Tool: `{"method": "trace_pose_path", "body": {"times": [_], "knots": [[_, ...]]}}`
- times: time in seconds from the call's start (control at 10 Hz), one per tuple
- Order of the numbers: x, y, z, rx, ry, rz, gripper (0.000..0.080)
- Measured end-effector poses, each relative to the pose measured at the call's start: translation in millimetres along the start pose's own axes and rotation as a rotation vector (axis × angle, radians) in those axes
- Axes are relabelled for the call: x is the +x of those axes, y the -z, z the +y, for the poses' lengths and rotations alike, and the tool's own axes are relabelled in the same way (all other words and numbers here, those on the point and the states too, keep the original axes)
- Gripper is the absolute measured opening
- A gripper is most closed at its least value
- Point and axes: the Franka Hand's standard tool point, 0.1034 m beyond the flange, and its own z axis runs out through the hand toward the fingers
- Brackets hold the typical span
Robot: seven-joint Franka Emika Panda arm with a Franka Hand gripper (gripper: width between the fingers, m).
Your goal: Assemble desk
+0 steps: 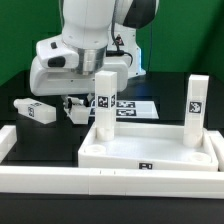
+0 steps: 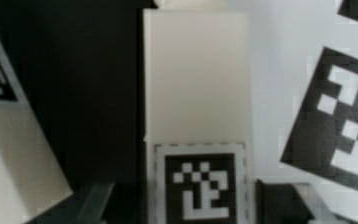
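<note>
In the exterior view the tabletop [image 1: 150, 152] lies rim-up on the table [image 1: 50, 135], just behind a white rail [image 1: 100, 185]. One upright leg [image 1: 103, 100] stands at its back corner towards the exterior view's left, and a second leg [image 1: 197, 104] stands at the back corner towards the exterior view's right. A loose leg [image 1: 35, 110] lies flat on the table, well apart from the tabletop on the exterior view's left. The marker board [image 1: 135, 106] lies behind the tabletop. The gripper [image 1: 75, 108] hangs low between the loose leg and the upright leg, but from here it is a small dark cluster and its jaws cannot be read. The wrist view supplies that. A white leg [image 2: 197, 90] with its tag near the claw runs straight out between the two dark fingers [image 2: 96, 203]. The jaws are closed, one on each side of the leg, so it is clamped. The marker board's tags show only to the right of this leg. In the exterior view it is another white leg, between the loose leg and the left upright leg.
</note>
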Motion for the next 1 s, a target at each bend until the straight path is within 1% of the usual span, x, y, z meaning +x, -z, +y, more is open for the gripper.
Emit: {"method": "trace_pose_path", "body": {"times": [0.1, 0.2, 0.3, 0.4, 0.5, 0.7, 0.9, 1.0], "knots": [[0.4, 0.4, -0.1, 0.000, -0.053, 0.001, 0.0287], [-0.1, 0.4, 0.6, 0.006, -0.099, -0.001, 0.0287], [-4.0, -1.2, 5.5, 0.059, -0.261, -0.020, 0.0287], [-3.3, -1.0, 14.3, 0.081, -0.296, -0.029, 0.0287], [-1.6, -1.2, 21.9, 0.085, -0.287, -0.023, 0.0287], [-5.0, -3.2, 31.9, 0.102, -0.265, -0.012, 0.0287], [-7.9, -5.1, 45.5, 0.101, -0.222, 0.013, 0.0287], [-5.3, -3.7, 48.0, 0.096, -0.210, 0.023, 0.0287]]}}
